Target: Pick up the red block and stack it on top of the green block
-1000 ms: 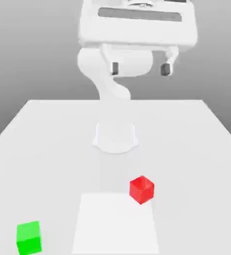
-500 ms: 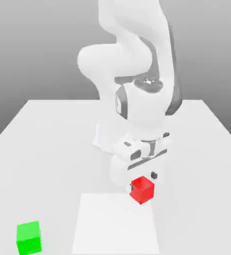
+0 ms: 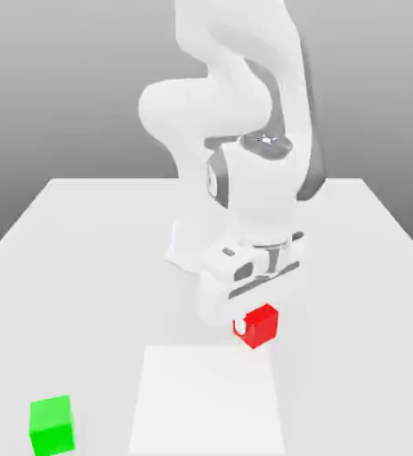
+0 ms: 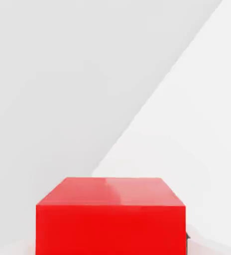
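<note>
Red block (image 3: 262, 324) sits clamped in the tool (image 3: 256, 326), whose fingers are shut on its sides. In the exterior view the white arm (image 3: 246, 116) bends down from above, its wrist low over the surface (image 3: 85, 249), and the hand leans so that the block shows just under it, slightly toward that view's right. One pale fingertip (image 3: 239, 328) curls at the block's left edge; the other finger is hidden behind the cube. Whether the block rests on the surface or hangs just above it cannot be told. A paler square patch (image 3: 206, 401) lies on the surface just in front of the block, nearer the camera. Green block (image 3: 51, 425) stands well apart, toward the exterior view's left and close to the near edge, left of the patch, upright and untouched. In the hand view the red block (image 4: 111, 214) shows large and close, its top face and one side face visible, with the boundary between patch and plain surface running as a diagonal behind it.
</note>
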{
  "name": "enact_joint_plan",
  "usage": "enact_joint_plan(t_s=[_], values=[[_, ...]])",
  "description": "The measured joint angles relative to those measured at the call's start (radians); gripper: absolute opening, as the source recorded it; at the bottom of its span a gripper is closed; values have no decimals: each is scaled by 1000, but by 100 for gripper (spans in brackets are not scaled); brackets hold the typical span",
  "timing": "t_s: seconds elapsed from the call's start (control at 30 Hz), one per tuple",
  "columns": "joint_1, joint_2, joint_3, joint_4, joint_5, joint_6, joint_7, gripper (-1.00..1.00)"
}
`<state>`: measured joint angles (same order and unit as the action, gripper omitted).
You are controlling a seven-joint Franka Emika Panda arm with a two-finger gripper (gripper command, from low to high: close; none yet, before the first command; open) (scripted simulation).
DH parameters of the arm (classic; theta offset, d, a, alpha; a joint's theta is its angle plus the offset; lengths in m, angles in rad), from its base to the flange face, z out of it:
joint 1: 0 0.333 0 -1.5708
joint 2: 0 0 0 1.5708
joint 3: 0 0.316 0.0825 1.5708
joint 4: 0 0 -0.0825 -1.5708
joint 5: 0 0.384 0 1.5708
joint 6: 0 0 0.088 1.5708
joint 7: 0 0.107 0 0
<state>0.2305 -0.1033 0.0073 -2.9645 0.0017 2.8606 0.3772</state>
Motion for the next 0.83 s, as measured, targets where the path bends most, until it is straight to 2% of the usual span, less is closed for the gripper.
enact_joint_plan(t_s=[0.13, 0.3, 0.53, 0.6, 0.7, 0.73, 0.83], values=[[-68, 28, -52, 107, 22, -80, 85, -100], [-227, 125, -114, 286, 49, -164, 224, -100], [-360, 264, -227, 540, 78, -281, 429, -100], [-383, 319, -244, 583, 100, -272, 450, -100], [-409, 423, -222, 601, 150, -189, 426, -100], [-415, 446, -215, 603, 160, -169, 419, 100], [-415, 446, -215, 603, 160, -169, 419, 100]])
